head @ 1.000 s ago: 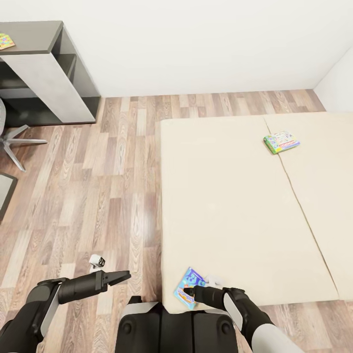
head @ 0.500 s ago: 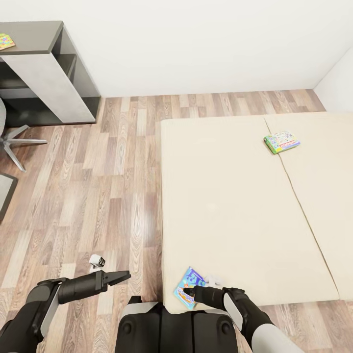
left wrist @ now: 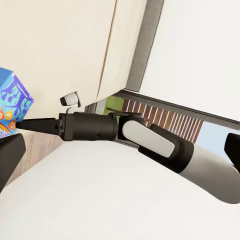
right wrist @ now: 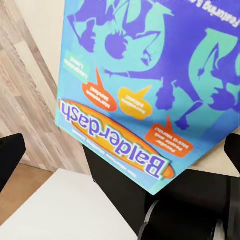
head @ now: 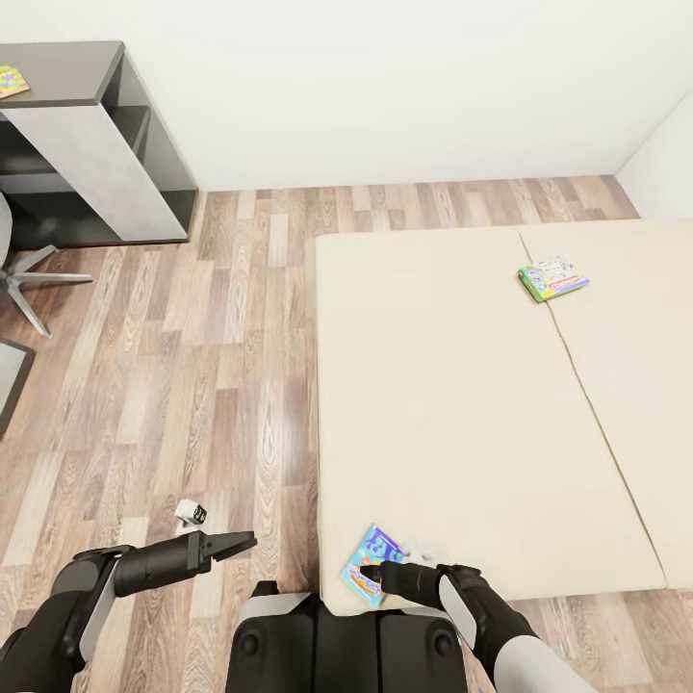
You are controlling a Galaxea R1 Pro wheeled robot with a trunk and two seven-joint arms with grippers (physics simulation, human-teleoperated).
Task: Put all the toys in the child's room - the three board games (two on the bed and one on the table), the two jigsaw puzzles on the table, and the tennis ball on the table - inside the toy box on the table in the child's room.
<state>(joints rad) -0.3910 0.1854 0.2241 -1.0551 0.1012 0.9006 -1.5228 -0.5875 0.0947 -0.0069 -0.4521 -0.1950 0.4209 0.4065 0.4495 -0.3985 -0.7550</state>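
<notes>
A light blue board game (head: pixel 369 558) marked "Balderdash" lies at the near corner of the beige bed (head: pixel 462 404). My right gripper (head: pixel 371 575) is right at its near edge, open, and the box cover (right wrist: pixel 145 85) sits between the spread fingers (right wrist: pixel 10 155). From the left wrist, the right gripper's tip (left wrist: pixel 22 125) meets the blue box (left wrist: pixel 12 102). A green-edged board game (head: pixel 552 279) rests far across the bed. My left gripper (head: pixel 243 542) hovers over the wood floor left of the bed, open and holding nothing.
A dark grey desk with a white panel (head: pixel 91 144) stands at the far left against the wall, with a small multicoloured flat square (head: pixel 11 81) on its top. A chair base (head: pixel 24 279) is beside it. Wood floor (head: pixel 212 366) runs between desk and bed.
</notes>
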